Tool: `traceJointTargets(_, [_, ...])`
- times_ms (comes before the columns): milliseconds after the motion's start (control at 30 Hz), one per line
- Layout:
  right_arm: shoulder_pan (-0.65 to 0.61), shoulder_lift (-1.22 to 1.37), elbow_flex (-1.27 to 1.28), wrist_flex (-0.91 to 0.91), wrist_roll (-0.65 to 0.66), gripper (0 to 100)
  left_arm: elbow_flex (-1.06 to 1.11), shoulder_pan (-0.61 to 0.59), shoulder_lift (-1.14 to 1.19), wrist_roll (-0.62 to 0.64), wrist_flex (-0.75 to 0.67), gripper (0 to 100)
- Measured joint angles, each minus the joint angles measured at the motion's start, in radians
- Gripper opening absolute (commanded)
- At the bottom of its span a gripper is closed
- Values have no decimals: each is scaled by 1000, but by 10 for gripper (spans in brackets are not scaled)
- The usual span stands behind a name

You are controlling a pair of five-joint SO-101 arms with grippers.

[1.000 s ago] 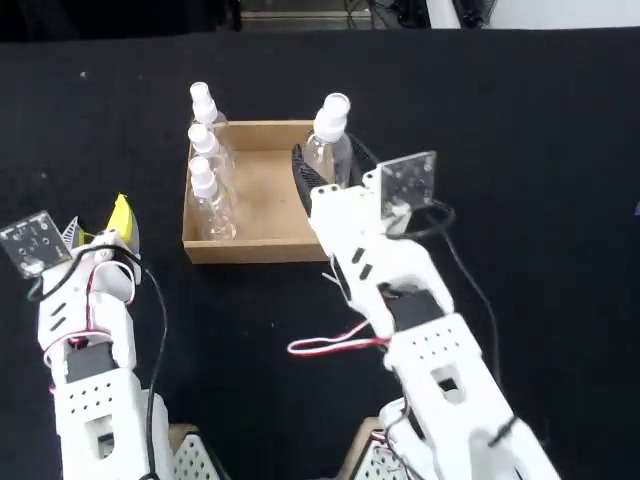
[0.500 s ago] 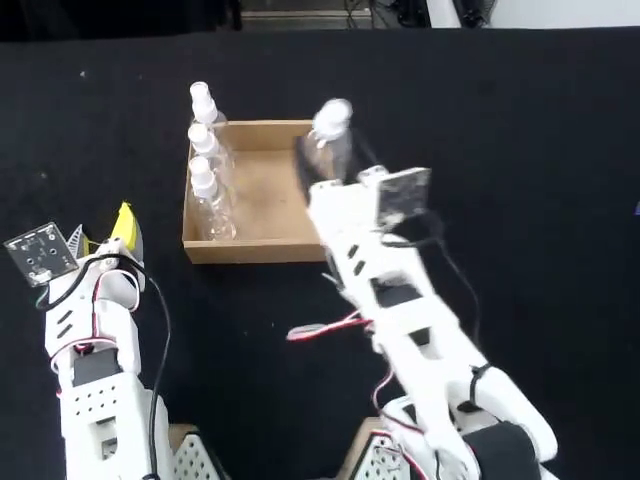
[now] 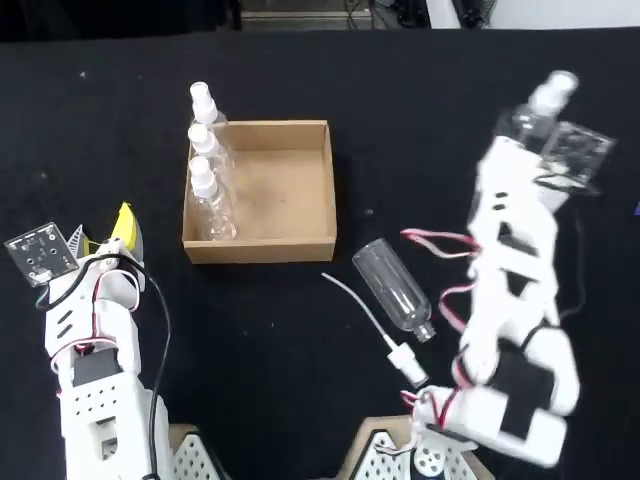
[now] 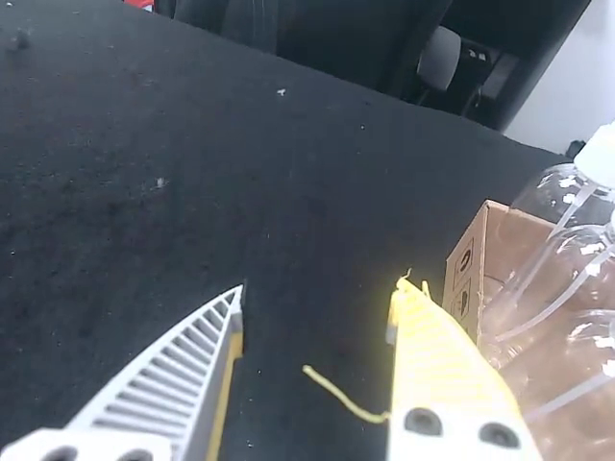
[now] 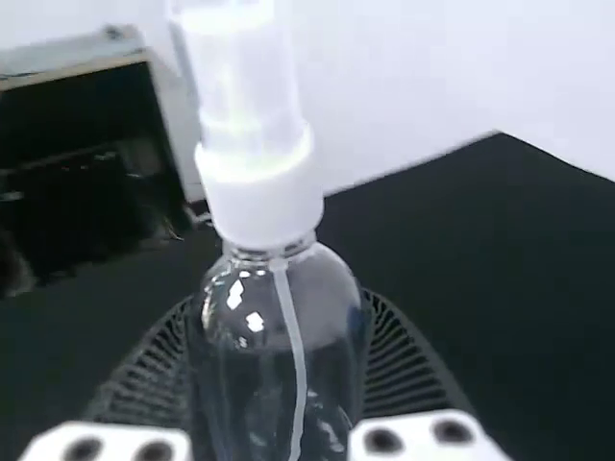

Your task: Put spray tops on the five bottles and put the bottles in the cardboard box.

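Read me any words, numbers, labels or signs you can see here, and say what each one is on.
No text can be read.
cardboard box: two small dark printed marks on its outer wall, too blurred to read.
held bottle: clear, no label seen.
bottles in the box: clear, no labels seen.

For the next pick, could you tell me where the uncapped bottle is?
High view: the uncapped bottle lies on its side right of the cardboard box, beside the loose spray top.
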Motion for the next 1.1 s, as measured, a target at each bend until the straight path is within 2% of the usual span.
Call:
traceJointTargets(133, [80,190,-92,-11,0,21,0,0,0,0,0,223])
traceJointTargets(333, [192,423,-140,-221,0,21,0,0,0,0,0,223])
traceJointTargets(667, [206,474,-109,-404,-2,26,0,0,0,0,0,223])
traceJointTargets(1000, [206,473,-61,-423,-2,26,0,0,0,0,0,223])
traceJointTargets(1100, [206,473,-44,-436,34,26,0,0,0,0,0,223])
